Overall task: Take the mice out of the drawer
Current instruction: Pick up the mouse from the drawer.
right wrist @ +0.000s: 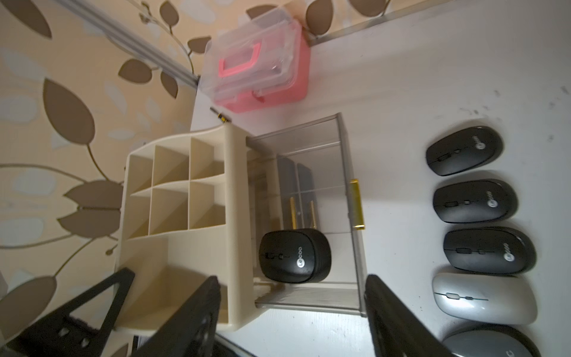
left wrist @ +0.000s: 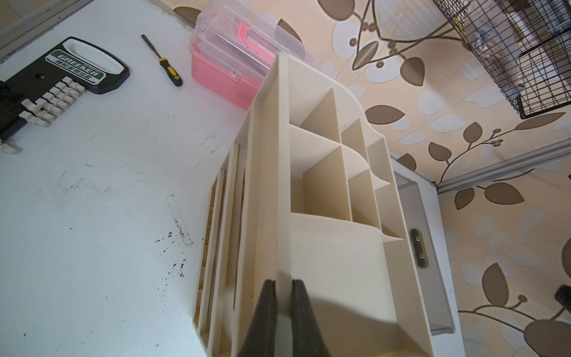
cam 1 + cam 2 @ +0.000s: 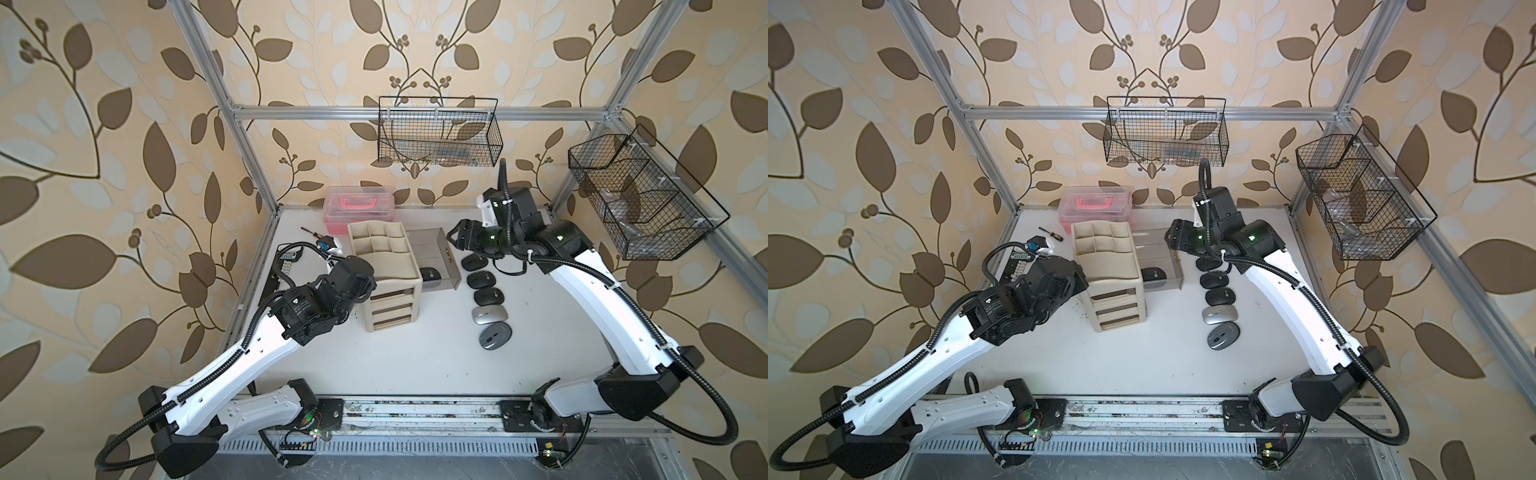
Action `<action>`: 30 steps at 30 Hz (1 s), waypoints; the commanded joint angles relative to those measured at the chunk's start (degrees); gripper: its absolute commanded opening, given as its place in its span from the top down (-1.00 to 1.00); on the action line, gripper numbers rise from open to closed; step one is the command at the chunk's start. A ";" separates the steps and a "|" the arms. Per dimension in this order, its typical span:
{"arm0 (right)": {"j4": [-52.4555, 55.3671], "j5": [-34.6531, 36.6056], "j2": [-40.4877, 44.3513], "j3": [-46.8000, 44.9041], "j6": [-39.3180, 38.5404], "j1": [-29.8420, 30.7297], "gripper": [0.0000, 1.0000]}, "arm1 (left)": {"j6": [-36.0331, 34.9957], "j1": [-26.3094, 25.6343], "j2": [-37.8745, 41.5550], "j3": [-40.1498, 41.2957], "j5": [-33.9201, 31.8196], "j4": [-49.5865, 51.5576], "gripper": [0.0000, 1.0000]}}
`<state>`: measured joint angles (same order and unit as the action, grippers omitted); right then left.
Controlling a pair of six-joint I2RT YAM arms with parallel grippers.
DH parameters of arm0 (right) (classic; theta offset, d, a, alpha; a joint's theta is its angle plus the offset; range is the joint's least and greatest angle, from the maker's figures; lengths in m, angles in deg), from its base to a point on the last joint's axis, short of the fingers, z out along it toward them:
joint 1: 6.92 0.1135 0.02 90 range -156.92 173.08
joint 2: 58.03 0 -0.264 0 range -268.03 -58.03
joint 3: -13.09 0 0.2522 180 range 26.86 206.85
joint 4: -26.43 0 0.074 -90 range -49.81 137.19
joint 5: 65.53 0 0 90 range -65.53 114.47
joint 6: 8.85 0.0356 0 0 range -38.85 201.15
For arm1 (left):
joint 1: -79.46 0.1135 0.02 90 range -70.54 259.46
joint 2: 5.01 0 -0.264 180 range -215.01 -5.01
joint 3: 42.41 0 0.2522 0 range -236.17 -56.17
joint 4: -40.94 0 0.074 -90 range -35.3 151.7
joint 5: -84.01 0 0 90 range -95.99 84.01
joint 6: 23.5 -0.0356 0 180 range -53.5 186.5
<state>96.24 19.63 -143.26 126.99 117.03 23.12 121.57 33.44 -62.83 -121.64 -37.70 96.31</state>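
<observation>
On the white bench (image 3: 415,365), both top views show five flat oval mice (image 3: 489,296) in a row beside the beige plastic drawer organiser (image 3: 395,270), and one matte black mouse (image 3: 431,276) lying in its pulled-out clear grey drawer (image 3: 432,247). The left wrist view shows the left gripper (image 2: 284,309) pinching the organiser's thin upright wall, likely steadying it. The right wrist view shows the right gripper (image 1: 292,279) spread and empty near that mouse, which the drawer's walls hem in.
</observation>
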 commanded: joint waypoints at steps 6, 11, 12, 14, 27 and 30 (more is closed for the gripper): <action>11.95 -2.83 -9.09 2.89 -9.05 4.00 -0.19 | 1.13 0.23 1.57 0.16 2.12 -4.68 1.00; 10.88 -6.37 -10.50 0.57 -8.43 4.30 0.01 | 0.83 0.23 0.78 -0.45 2.09 -4.17 1.00; 11.12 -7.26 -11.10 1.05 -8.75 4.32 0.02 | 0.83 0.22 0.85 -0.25 2.24 -4.29 1.00; 11.64 -8.08 -12.12 2.36 -8.89 4.58 0.06 | 0.57 0.23 0.96 -0.20 2.59 -4.59 1.00; 16.53 -2.48 -18.70 5.94 -10.80 5.90 0.21 | 0.39 0.23 1.79 -0.13 2.19 -4.23 1.00; 18.72 5.70 -21.41 9.70 -11.22 5.64 0.21 | 0.22 0.23 2.12 -0.18 2.09 -3.85 1.00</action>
<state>111.04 16.74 -161.70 133.53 107.28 28.79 121.46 33.44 -62.46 -121.20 -36.10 95.37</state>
